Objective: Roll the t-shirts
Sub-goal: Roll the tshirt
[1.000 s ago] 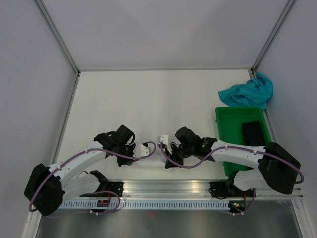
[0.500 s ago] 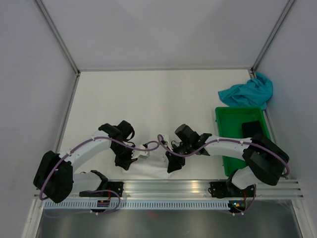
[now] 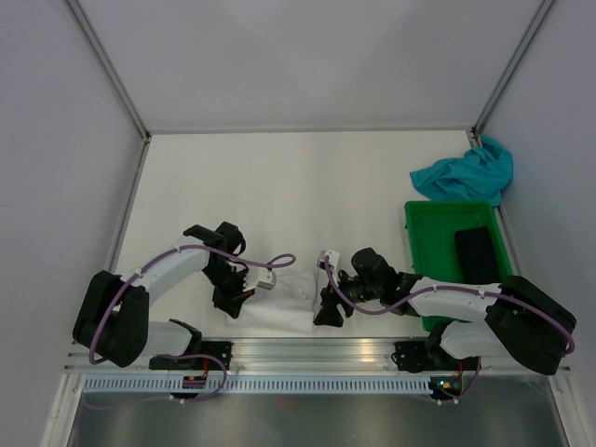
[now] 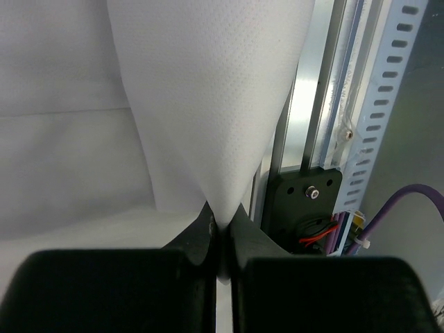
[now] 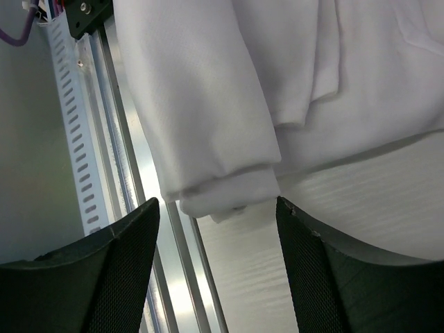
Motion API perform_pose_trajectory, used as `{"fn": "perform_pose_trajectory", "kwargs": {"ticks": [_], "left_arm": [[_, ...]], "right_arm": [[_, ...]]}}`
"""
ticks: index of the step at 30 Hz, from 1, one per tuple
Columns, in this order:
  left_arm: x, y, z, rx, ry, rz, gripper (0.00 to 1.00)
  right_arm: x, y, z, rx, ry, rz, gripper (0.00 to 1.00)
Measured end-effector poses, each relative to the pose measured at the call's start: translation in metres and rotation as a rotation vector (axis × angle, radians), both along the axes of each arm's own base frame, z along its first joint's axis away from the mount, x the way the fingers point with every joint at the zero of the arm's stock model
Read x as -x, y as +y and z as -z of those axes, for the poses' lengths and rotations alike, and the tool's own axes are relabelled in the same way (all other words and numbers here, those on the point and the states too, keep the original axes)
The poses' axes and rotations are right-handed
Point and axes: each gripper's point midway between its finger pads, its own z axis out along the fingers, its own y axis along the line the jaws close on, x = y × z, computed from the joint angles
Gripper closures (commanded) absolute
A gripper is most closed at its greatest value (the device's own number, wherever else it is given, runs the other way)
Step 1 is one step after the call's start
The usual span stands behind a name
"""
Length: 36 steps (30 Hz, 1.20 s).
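1. White shirt [image 3: 284, 309] lies bunched at the near table edge, between the two grippers. In the right wrist view a sleeve end shows over the rail [image 5: 128, 159]. Teal shirt [image 3: 464, 173] lies crumpled at the far right corner, beyond the bin [image 3: 411, 244], well apart from both arms
2. Left gripper [image 4: 220, 232]: clenched on a pinch of white shirt, with the cloth fanning up from the tips
3. Right gripper [image 5: 218, 211]: released, fingers wide on either side of the sleeve end, with no contact visible
4. Judgement: the step in hand is spreading the white shirt flat before rolling. No roll is formed yet, and the teal shirt is untouched
5. Advice: the right gripper should take a hem or shoulder edge, not the loose sleeve, level with the left grip. Both should then draw the cloth away from the rail onto open table, keeping it taut between them
6. Risk noted: cloth near the rail may snag or slide off the edge. A one-sided pull would twist the shirt and spoil an even roll
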Motion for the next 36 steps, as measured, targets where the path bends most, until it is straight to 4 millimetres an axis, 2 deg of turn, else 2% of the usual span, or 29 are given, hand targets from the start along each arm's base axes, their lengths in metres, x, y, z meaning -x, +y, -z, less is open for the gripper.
{"fn": "perform_pose_trajectory", "kwargs": {"ticks": [4,6,7,8,11,15,18,19,21,22,23,27,29,30,31,33,34,36], "left_arm": [[0.000,-0.001,0.000,0.004,0.006,-0.003,0.97],[0.000,-0.002,0.000,0.007,0.012,-0.006,0.95],[0.000,-0.002,0.000,0.010,0.016,-0.008,0.93],[0.000,-0.002,0.000,0.011,0.017,-0.009,0.92],[0.000,-0.002,0.000,0.014,0.021,-0.019,0.91],[-0.003,0.000,0.000,0.015,0.025,-0.041,0.90],[-0.007,0.005,0.002,0.010,0.036,-0.085,0.85],[-0.008,0.006,0.003,0.009,0.041,-0.101,0.78],[-0.011,0.009,0.005,0.005,0.051,-0.123,0.72],[-0.011,0.009,0.005,0.002,0.059,-0.127,0.64],[-0.013,0.009,0.006,0.001,0.062,-0.133,0.61],[-0.023,0.007,0.004,0.007,0.048,-0.146,0.51],[-0.027,0.005,0.002,0.018,0.040,-0.154,0.35],[-0.028,0.003,-0.001,0.030,0.041,-0.162,0.21],[-0.029,0.001,-0.003,0.040,0.041,-0.172,0.17],[-0.031,-0.004,-0.009,0.070,0.038,-0.190,0.19],[-0.031,-0.006,-0.012,0.090,0.034,-0.197,0.31],[-0.030,-0.010,-0.016,0.114,0.038,-0.211,0.48]], "right_arm": [[0.009,0.012,0.004,-0.017,-0.024,0.021,0.27],[0.013,0.022,0.003,-0.032,-0.032,0.018,0.32],[0.015,0.024,0.004,-0.035,-0.031,0.018,0.37],[0.016,0.027,0.005,-0.037,-0.027,0.021,0.55],[0.014,0.031,0.010,-0.033,0.000,0.060,0.83],[0.016,0.032,0.016,-0.020,0.061,0.089,0.99],[0.016,0.033,0.010,-0.051,0.107,0.106,1.00],[0.014,0.031,0.008,-0.062,0.122,0.117,1.00],[0.007,0.027,0.006,-0.078,0.145,0.149,1.00],[0.002,0.025,0.007,-0.077,0.159,0.169,1.00],[-0.002,0.022,0.009,-0.071,0.169,0.184,1.00],[-0.005,0.020,0.019,-0.033,0.209,0.197,1.00],[-0.004,0.020,0.022,-0.020,0.226,0.194,0.99],[-0.004,0.020,0.022,-0.019,0.229,0.193,0.99],[-0.004,0.020,0.022,-0.019,0.234,0.195,0.98],[-0.006,0.019,0.022,-0.018,0.244,0.203,0.96],[-0.006,0.019,0.022,-0.017,0.248,0.206,0.95],[-0.007,0.019,0.021,-0.013,0.253,0.211,0.95]]}}
